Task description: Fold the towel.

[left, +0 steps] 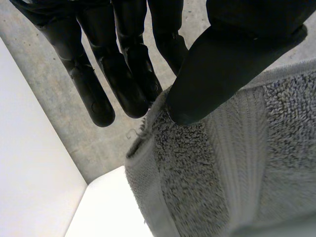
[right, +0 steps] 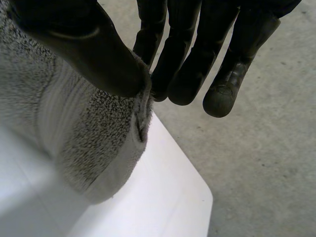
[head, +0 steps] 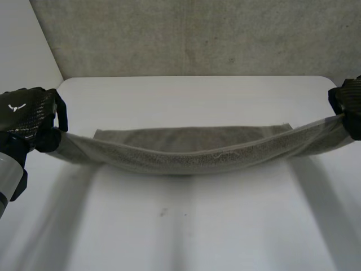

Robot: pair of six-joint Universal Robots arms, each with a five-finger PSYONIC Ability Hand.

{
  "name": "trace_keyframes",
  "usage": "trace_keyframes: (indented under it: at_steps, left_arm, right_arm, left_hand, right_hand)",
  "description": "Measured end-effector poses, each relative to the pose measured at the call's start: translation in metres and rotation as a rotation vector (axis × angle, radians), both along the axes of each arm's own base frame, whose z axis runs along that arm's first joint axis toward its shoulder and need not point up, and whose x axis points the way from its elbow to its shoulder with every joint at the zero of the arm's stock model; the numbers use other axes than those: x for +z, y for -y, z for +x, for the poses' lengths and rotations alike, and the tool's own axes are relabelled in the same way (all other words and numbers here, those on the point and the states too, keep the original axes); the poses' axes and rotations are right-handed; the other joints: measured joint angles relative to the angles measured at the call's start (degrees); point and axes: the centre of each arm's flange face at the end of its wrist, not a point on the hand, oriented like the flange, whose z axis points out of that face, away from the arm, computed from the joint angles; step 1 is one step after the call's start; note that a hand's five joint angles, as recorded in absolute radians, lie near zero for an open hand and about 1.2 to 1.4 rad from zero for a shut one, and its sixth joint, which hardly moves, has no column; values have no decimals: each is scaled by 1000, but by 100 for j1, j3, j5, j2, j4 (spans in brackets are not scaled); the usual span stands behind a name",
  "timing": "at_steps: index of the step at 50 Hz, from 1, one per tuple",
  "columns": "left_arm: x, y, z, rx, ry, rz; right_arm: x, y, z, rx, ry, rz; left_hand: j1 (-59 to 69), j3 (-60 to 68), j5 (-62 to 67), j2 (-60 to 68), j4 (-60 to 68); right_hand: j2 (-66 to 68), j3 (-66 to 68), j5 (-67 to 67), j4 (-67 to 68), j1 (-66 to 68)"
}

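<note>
A grey towel (head: pixel 197 155) stretches across the white table (head: pixel 186 226), its near edge lifted and sagging in the middle while the far part lies flat. My left hand (head: pixel 31 116) holds the towel's left corner; in its wrist view the thumb (left: pixel 222 64) pinches the towel (left: pixel 237 173) against the fingers (left: pixel 123 74). My right hand (head: pixel 351 107) holds the right corner; there the thumb (right: pixel 94 54) presses the towel (right: pixel 74 128) against the fingers (right: pixel 182 64).
A grey concrete wall (head: pixel 197 36) rises behind the table's far edge. Bare tabletop lies in front of the towel and beyond it. The table's rounded corner (right: pixel 205 195) sits under my right hand.
</note>
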Motion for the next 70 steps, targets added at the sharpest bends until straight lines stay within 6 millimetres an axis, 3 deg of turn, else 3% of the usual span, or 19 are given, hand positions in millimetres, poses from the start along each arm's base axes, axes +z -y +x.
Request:
trace_keyframes:
  at_steps: [4,8,16,28,39,41,42,44,46,48,53,56,60,64,70]
  left_arm:
    - [0,0,0,-5,12,7]
    - [-13,10,-3,-21,45,48]
    - [-60,55,-19,-68,129,154]
    - [-107,144,-53,-77,150,159]
    - [-130,203,-67,-14,152,97]
    - [-132,208,-69,-13,154,89]
    - [-132,209,-70,-12,154,86]
    - [-134,211,-72,-17,152,80]
    - [-134,211,-75,-23,148,75]
    - [-132,210,-79,-32,141,70]
    - [-117,202,-86,-51,119,47]
    - [-97,192,-86,-56,96,25]
    - [-75,174,-81,-58,67,15]
    - [-61,150,-73,-58,38,26]
    - [-59,116,-62,-58,5,63]
  right_arm:
    - [2,1,-1,-6,-2,-5]
    - [-9,12,-2,-4,-2,34]
    - [-55,64,-4,-29,-3,174]
    - [-120,138,37,-44,2,231]
    - [-145,184,64,-73,14,108]
    - [-147,188,67,-75,11,98]
    - [-148,188,68,-76,11,95]
    - [-148,191,71,-80,10,83]
    - [-145,193,72,-87,12,72]
    - [-139,193,73,-92,16,59]
    - [-109,190,72,-102,45,12]
    - [-76,179,69,-105,95,-19]
    - [-54,160,65,-107,136,-19]
    - [-51,136,59,-112,145,25]
    - [-75,100,50,-121,110,141]
  left_hand:
    - [0,0,0,0,0]
    - [0,0,0,0,0]
    - [0,0,0,0,1]
    - [0,0,0,0,1]
    - [0,0,0,0,1]
    - [-602,-525,-470,-522,-528]
    - [-1149,-1232,-1171,-1239,-1243]
    - [-3317,-3269,-3320,-3329,-3312]
    - [-4394,-4385,-4356,-4396,-4399]
    - [-5136,-5226,-5104,-5240,-5190]
    - [-5790,-5881,-5697,-5897,-5894]
    - [-5872,-5974,-5735,-5983,-5972]
    - [-5892,-6010,-5757,-6009,-6006]
    - [-5893,-6012,-5761,-6017,-6017]
    - [-5917,-6017,-5762,-6029,-6021]
  right_hand:
    - [0,0,0,0,0]
    - [1,0,0,0,0]
    - [0,0,0,0,0]
    - [0,0,0,0,0]
    - [-23,-24,-9,-28,-30]
    - [-984,-976,-976,-927,-999]
    - [-1344,-1334,-1411,-1341,-1360]
    - [-3631,-3567,-3645,-3450,-3627]
    - [-5239,-5168,-5461,-5141,-5294]
    - [-6025,-6006,-6268,-5994,-6024]
    - [-6200,-6256,-6377,-6170,-6336]
    - [-6200,-6256,-6377,-6170,-6336]
    - [-6200,-6256,-6377,-6170,-6336]
    - [-6200,-6256,-6377,-6170,-6337]
    - [-6190,-6243,-6356,-6168,-6313]
